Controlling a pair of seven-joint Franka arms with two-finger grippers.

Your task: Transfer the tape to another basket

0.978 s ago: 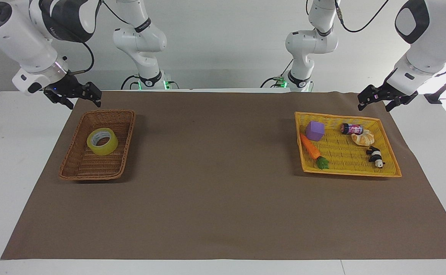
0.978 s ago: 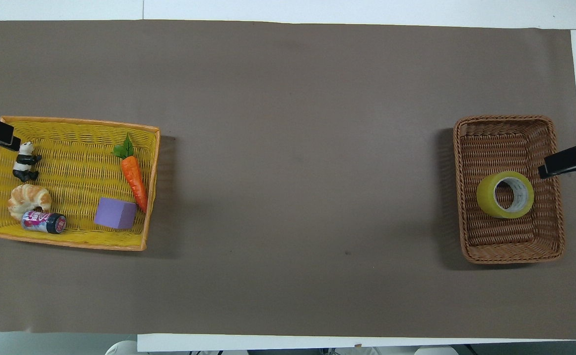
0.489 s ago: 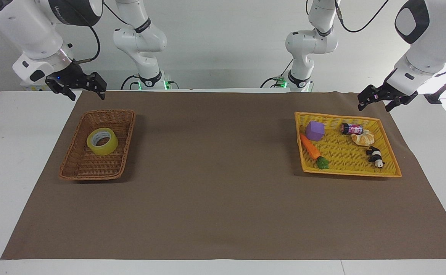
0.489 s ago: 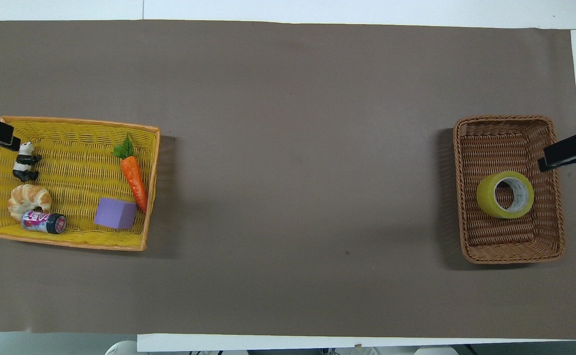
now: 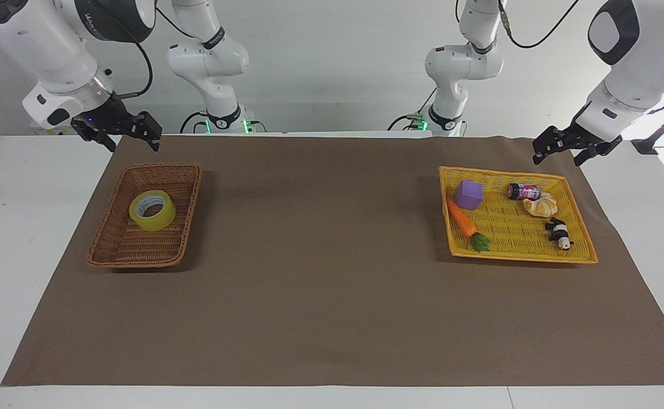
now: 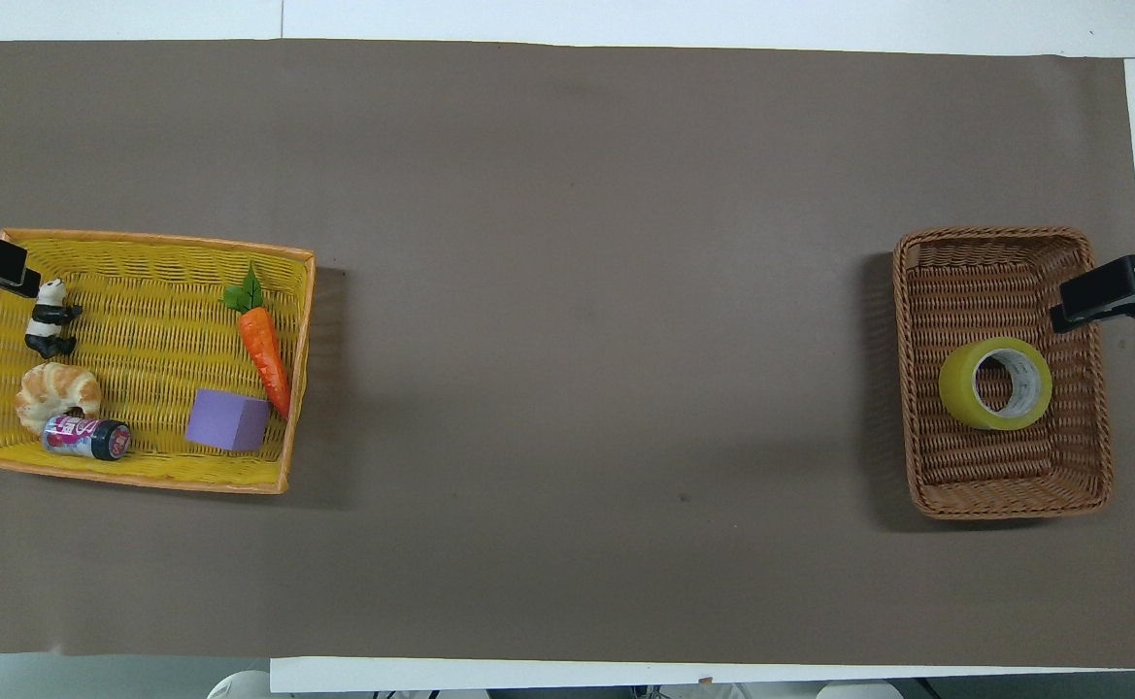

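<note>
The tape [image 5: 152, 210] is a wide roll of translucent yellow film wound on a white core, lying flat with its round hole facing up. It sits in the brown wicker basket [image 5: 183, 220], in the half nearer the robots, at the right arm's end of the bench [image 5: 332, 363]. The basket is rectangular, tightly woven, with raised sloping sides and a braided rim.

The right end effector [image 5: 130, 135] hangs in the air over the brown mat's edge, by the basket's outer long side, touching nothing; its black fingers [image 5: 151, 129] stand apart, released and holding nothing. In the overhead view one finger [image 6: 1101, 293] overlaps the basket's rim.

A matte brown paper mat [image 5: 320, 272] covers most of the white bench.

At the left arm's end lies a flat yellow woven tray [image 5: 584, 250] with an orange rim. It holds a smooth purple cube [image 5: 469, 194], a toy carrot [image 5: 462, 219] with green leaves, a small dark can [image 5: 522, 191] on its side, a glossy croissant [image 5: 542, 205] and a panda figure [image 5: 559, 233].

The left end effector [image 5: 556, 153] waits above the tray's outer corner away from the robots, fingers spread, empty.
</note>
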